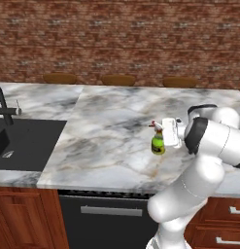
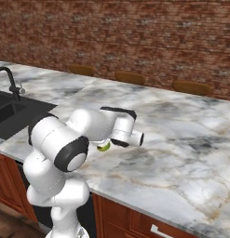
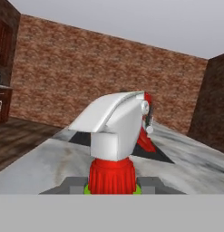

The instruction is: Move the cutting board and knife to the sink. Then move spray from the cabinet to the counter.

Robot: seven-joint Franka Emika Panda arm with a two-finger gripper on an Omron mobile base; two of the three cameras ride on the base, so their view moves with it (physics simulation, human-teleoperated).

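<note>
The spray (image 1: 158, 142) is a small green bottle with a yellow label and a red-tipped whitish nozzle. It stands upright at the marble counter (image 1: 111, 141), right of its middle. My gripper (image 1: 162, 134) is shut on the bottle's neck from the right. I cannot tell whether the bottle's base touches the marble. In the right base view my arm hides all but a green sliver of the spray (image 2: 104, 147). The hand view has the white trigger head and red collar of the spray (image 3: 114, 131) between my fingertips (image 3: 76, 184). The black sink (image 1: 29, 141) lies far left. Cutting board and knife are out of view.
A black faucet (image 1: 4, 104) stands at the back of the sink. Three brown stool seats (image 1: 118, 79) line the counter's far edge before a brick wall. A dark appliance front (image 1: 109, 216) and wooden drawers (image 1: 223, 223) sit below the counter's near edge.
</note>
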